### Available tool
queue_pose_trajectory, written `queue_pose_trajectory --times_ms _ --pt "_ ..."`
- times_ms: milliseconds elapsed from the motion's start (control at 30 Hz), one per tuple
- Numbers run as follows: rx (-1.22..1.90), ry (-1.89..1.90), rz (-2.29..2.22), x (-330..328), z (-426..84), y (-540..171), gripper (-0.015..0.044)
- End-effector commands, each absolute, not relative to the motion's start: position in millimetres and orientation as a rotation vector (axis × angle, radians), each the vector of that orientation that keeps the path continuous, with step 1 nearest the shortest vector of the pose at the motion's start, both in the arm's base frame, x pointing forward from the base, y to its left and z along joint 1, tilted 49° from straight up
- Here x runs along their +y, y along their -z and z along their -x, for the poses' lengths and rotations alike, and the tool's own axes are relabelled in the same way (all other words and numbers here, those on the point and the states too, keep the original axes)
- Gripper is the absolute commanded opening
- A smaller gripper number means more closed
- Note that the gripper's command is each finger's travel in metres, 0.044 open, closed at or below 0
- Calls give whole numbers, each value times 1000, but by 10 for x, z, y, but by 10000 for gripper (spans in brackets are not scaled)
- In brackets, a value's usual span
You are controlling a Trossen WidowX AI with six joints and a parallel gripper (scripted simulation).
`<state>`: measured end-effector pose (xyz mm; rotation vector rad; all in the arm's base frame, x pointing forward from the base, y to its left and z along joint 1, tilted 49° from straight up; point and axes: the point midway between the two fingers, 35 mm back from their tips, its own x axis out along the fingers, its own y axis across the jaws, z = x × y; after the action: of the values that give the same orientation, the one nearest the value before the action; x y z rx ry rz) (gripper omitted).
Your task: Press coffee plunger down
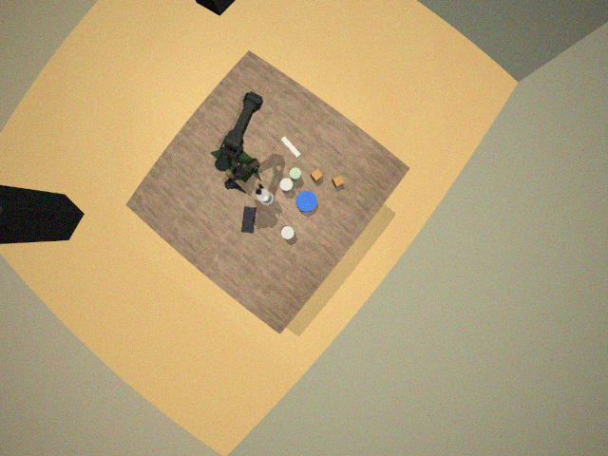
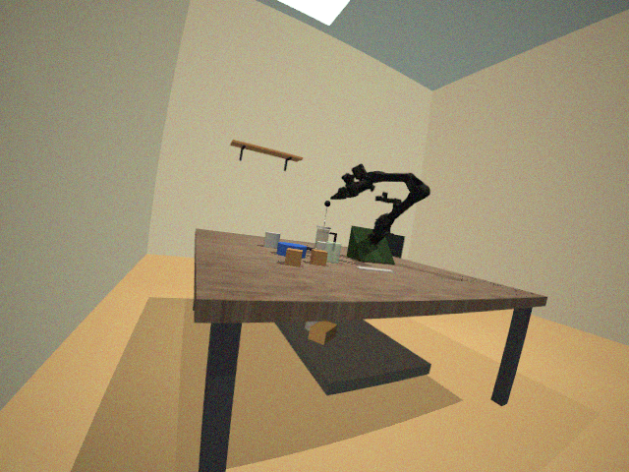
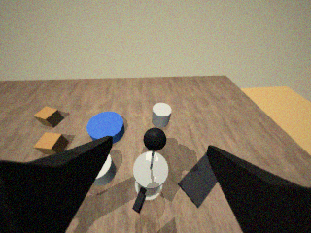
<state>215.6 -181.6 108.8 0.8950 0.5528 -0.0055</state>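
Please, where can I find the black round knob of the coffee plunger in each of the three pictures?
Top view: the black round plunger knob sits near the table's middle, just beyond the open pincer.
Exterior view: it stands high on its thin rod, beside the pincer tip.
Wrist view: centre, between the two fingers.
Shared landmark: the flat blue round disc nearby.
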Motion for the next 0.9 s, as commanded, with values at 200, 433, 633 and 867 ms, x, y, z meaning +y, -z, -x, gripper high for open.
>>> queue_pose_trajectory --times_ms 200,433,633,867 --pt "499 -40 -867 -1713 -2143 -1008 440" --pt "503 -40 -866 -1699 -2222 -958 440" --pt "504 -39 -864 -1679 -2305 -915 440" --pt "502 -40 -865 -1648 -2403 -874 440"
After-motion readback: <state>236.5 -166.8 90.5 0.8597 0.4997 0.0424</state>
